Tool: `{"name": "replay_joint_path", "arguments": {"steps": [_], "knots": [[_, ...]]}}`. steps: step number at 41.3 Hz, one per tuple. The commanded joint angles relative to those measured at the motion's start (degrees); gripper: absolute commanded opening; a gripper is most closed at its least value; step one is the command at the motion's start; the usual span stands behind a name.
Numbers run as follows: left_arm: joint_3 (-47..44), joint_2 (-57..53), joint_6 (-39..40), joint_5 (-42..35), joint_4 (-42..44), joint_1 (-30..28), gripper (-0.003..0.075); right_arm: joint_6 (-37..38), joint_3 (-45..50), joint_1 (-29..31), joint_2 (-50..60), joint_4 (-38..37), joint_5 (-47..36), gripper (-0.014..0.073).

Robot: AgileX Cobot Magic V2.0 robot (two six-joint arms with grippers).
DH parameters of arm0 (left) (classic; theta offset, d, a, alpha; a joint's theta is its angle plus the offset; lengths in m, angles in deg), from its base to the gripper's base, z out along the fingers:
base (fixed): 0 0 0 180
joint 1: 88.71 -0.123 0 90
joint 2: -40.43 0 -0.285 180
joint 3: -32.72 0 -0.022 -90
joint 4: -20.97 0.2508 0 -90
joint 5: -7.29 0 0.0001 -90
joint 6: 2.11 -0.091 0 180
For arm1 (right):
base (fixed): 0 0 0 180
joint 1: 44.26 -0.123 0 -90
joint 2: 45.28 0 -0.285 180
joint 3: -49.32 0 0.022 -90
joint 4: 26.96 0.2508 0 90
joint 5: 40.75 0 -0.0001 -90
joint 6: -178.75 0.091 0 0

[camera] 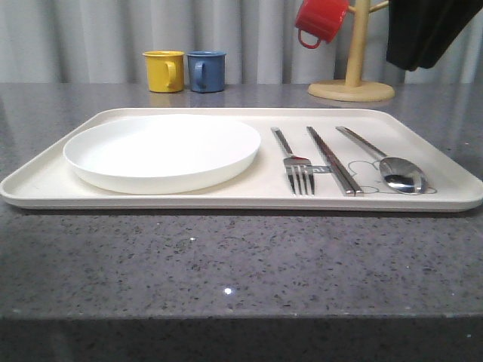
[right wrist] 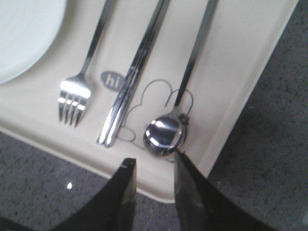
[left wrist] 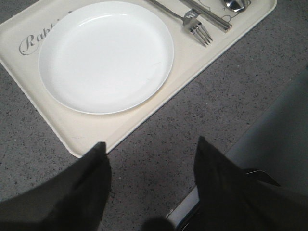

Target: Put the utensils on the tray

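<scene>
The right gripper (right wrist: 153, 166) hovers narrowly parted, empty, over the tray's (camera: 423, 143) near rim by the spoon (right wrist: 166, 130). The left gripper (left wrist: 150, 149) gapes wide above bare counter. Fork (camera: 296, 162) and chopsticks (camera: 332, 158) lie at the plate's (camera: 162, 151) three o'clock.

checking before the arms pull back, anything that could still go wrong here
The right gripper hangs open right over the spoon; a careless retreat might nudge it. The spoon lies near the tray rim but is not about to slide off. The chopsticks lie close to the fork.
</scene>
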Motion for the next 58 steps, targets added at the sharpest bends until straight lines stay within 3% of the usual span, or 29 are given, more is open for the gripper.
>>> {"name": "replay_joint_path", "arguments": {"steps": [1, 13, 28, 45, 48, 53, 57, 58], "knots": [[1.44, -0.27, 0.49, -3.77, 0.12, 0.44, 0.037, -0.75, 2.35, -2.03, 8.53, -1.77, -2.0, 0.0236], [1.44, -0.27, 0.49, -3.77, 0.12, 0.44, 0.037, -0.75, 18.04, -2.28, 28.82, -1.65, -11.38, 0.0236], [1.44, -0.27, 0.49, -3.77, 0.12, 0.44, 0.037, -0.75, 29.4, -2.28, 53.18, -1.59, -11.06, 0.0236], [1.44, -0.27, 0.49, -3.77, 0.12, 0.44, 0.0365, -0.75, 30.96, -2.28, 60.37, -1.59, -11.49, 0.0211], [1.44, -0.27, 0.49, -3.77, 0.12, 0.44, 0.0302, -0.75, 30.96, -2.28, 60.37, -1.59, -11.64, 0.0102], [1.44, -0.27, 0.49, -3.77, 0.12, 0.44, 0.0117, -0.75, 30.96, -2.28, 60.37, -1.59, -12.94, -0.0088], [1.44, -0.27, 0.49, -3.77, 0.12, 0.44, -0.0015, -0.75, 30.96, -2.28, 60.37, -1.49, -12.88, -0.012], [1.44, -0.27, 0.49, -3.77, 0.12, 0.44, -0.0017, -0.75, 30.96, -2.28, 60.37, -1.49, -12.88, -0.0122]]}}
